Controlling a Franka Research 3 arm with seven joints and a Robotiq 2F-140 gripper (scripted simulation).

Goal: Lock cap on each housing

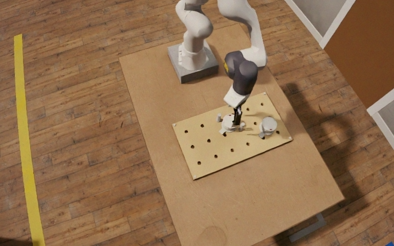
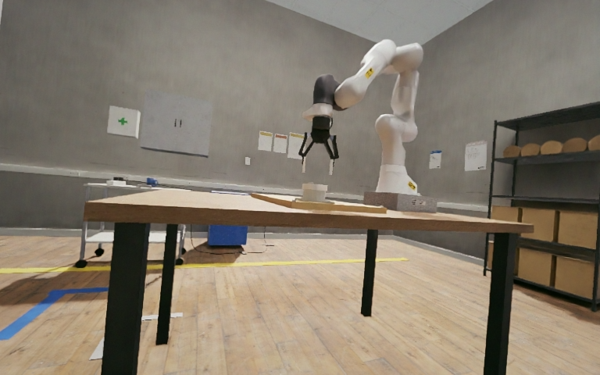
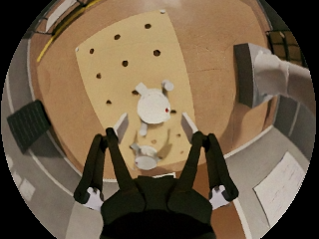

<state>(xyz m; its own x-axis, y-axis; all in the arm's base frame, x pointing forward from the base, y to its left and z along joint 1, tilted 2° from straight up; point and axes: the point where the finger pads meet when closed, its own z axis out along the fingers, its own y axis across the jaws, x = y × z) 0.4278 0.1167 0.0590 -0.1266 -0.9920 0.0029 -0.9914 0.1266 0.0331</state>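
Standing upright on the holed board (image 1: 217, 148) (image 2: 349, 207) (image 3: 137, 45), the first housing (image 2: 314, 194) bears a round white cap (image 1: 228, 123) (image 3: 153, 107) with a small red mark near its rim. Two short posts rise beside it from the board, one (image 1: 218, 117) (image 3: 168, 86) and another (image 1: 241, 125) (image 3: 144, 129) on the opposite side. Nearer one short end of the board, the second housing stands upright too, with its own pale cap (image 1: 269, 123) (image 3: 147, 162) and a red mark. Whether either cap is locked cannot be told.

Above the board and the first housing hangs the gripper (image 1: 237, 118) (image 2: 317, 166) (image 3: 155, 119), fingers spread, pads pointing down and apart, with nothing between them; it touches neither cap. Its white and dark arm (image 1: 245, 74) (image 2: 357, 86) reaches over the board from a grey block (image 1: 213, 69) (image 2: 375, 199) (image 3: 244, 82), which sits beside the board, apart from it.

Under the board and block lies the wooden table (image 1: 247, 200) (image 2: 221, 219) (image 3: 214, 45). Well away from the board, in the exterior view, are a shelf unit (image 2: 491, 176) to the right and a white cart (image 2: 83, 221) to the left.
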